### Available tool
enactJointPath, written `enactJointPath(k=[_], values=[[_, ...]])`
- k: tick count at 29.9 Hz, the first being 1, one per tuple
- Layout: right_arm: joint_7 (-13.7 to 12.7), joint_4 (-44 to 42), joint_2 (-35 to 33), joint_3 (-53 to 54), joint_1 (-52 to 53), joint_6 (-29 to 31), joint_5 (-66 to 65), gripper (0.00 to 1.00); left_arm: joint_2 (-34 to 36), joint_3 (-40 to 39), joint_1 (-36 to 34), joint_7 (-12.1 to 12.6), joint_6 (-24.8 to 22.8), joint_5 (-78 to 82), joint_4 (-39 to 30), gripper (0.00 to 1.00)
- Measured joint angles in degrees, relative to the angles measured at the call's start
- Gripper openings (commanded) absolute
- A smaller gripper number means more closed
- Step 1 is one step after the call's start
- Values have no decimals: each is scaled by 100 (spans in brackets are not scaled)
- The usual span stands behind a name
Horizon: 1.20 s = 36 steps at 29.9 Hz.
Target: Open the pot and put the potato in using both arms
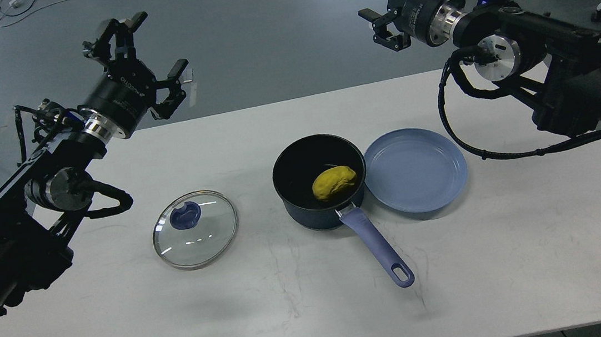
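Note:
The dark navy pot (305,212) stands open at the table's middle, its lavender-blue handle (379,248) pointing toward the front right. The yellow potato (334,182) lies inside it on the black bottom. The glass lid (196,229) with a blue knob lies flat on the table to the pot's left. My left gripper (139,54) is open and empty, raised above the table's far left edge. My right gripper (392,8) is open and empty, raised high beyond the table's far right edge.
A flat grey-blue plate (416,177) lies against the pot's right side. The white table (293,314) has a bare front half. Beyond it are grey floor, cables at far left and chair legs at far right.

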Motion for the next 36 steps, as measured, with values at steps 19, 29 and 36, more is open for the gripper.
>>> enactJointPath(k=[19,29,36], values=[[-462,48,288,209,-258,-60,39,100,-89,-32,306,165,-32,-80,-54,98],[-583,160,259,281,-425,-65,45,100,-88,-27,324,181,-12,-84,-54,98],[-534,232,261,281,-466,-24,19,100,-41,-32,345,181,-26,-83,-66,98]])
